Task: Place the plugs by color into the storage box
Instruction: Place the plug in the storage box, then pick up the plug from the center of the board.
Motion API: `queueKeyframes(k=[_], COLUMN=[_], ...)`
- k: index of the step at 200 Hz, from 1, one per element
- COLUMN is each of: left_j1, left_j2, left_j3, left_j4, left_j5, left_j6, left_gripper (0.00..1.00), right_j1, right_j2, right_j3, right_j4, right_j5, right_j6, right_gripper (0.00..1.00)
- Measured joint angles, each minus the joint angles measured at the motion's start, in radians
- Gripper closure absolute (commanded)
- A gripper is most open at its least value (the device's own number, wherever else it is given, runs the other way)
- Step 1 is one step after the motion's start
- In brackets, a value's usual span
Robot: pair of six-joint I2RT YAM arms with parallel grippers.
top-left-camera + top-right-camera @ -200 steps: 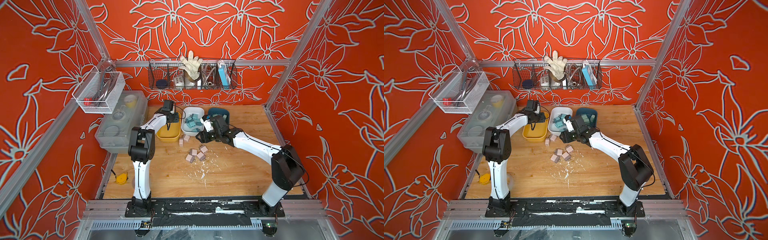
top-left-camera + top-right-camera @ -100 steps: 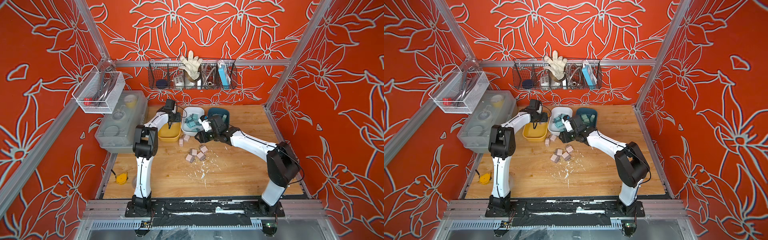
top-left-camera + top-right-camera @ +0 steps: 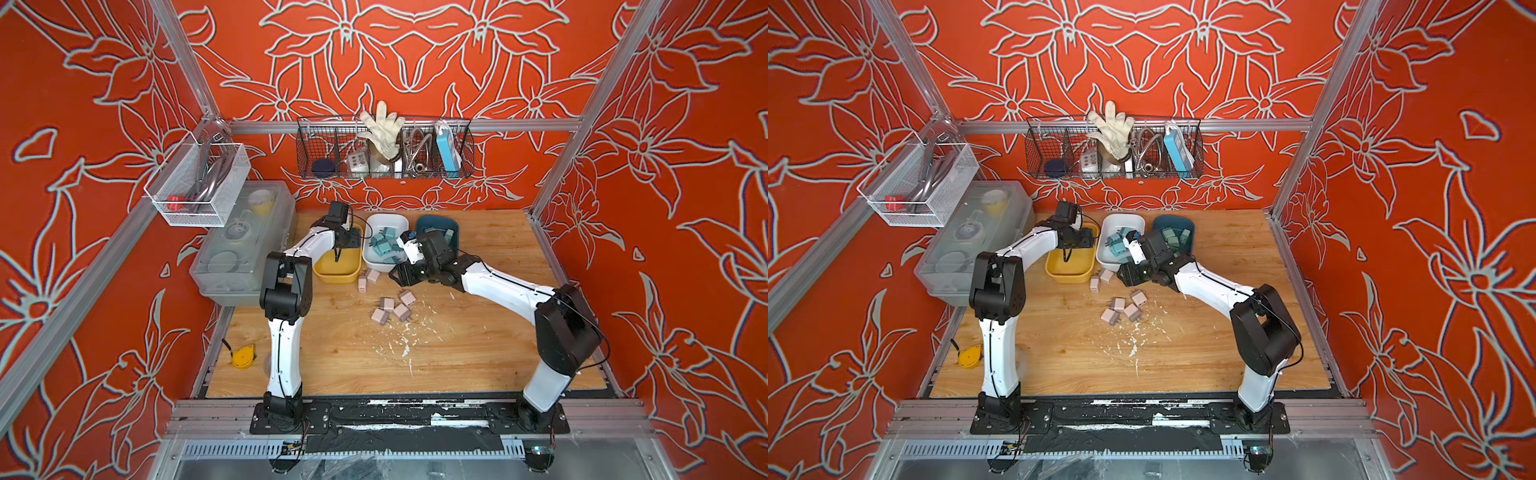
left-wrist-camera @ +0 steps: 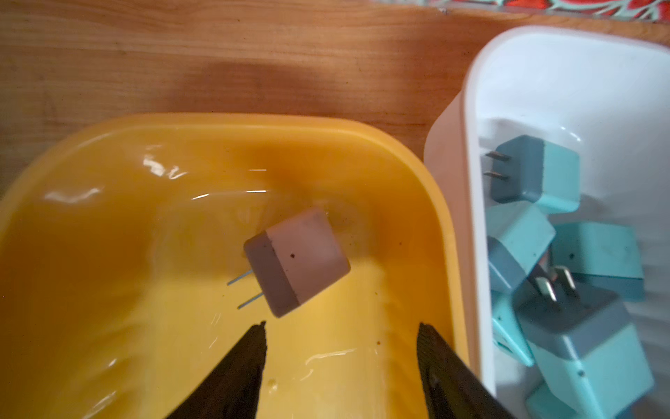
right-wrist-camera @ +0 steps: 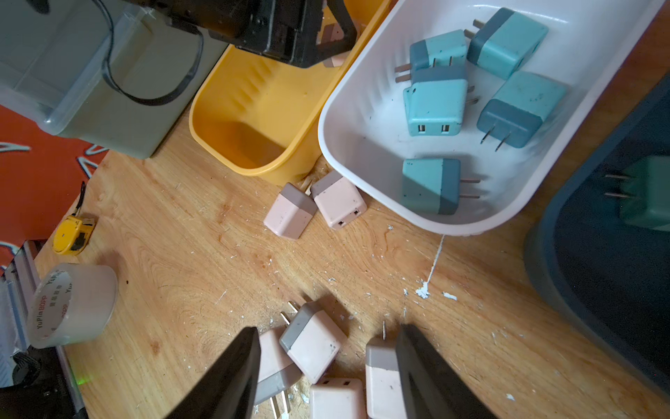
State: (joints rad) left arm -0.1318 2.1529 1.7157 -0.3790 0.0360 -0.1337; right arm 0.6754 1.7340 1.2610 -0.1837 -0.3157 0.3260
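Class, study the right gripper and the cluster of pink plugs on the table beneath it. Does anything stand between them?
Nothing visible does. In the right wrist view the right gripper hangs open over the pink plugs, its jaws straddling the cluster on the table.

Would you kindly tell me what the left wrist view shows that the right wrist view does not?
Left wrist only: the whole pink plug lying loose in the yellow bin, below the open left pincer. Right wrist only: six pink plugs on the table, four by the open right pincer, a tape roll, a tape measure, the dark bin holding a green plug. Both: the yellow bin and the white bin of blue plugs.
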Motion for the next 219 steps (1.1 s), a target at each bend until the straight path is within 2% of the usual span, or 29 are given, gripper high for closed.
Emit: queueKeyframes(k=[51,107,160,219], left_j1=[0.0,-0.03,-0.156,-0.341], left_j2=[-0.184,-0.426,-0.642,-0.794], left_j3=[-0.158,-0.475,-0.732,-0.861], left_j4=[0.056,0.131,0.172,0.167], left_j5=[0.016,0.071,0.071,0.046], left_j6=[-0.03,-0.102,-0.175,-0.18], left_gripper=[0.35,0.35,0.35,0.35], right_j1=[0.0,0.002,0.02,0.026], right_j2=[-0.079,-0.167,-0.256,-0.34], right_j3=[-0.056,-0.16,-0.251,-0.325], right_j4=[0.016,0.037,0.05,0.048], right_j5=[0.0,0.001,0.005,0.031], right_j6=[0.028,0.096,0.153,0.166], right_gripper=[0.35,0.36,0.36,0.36])
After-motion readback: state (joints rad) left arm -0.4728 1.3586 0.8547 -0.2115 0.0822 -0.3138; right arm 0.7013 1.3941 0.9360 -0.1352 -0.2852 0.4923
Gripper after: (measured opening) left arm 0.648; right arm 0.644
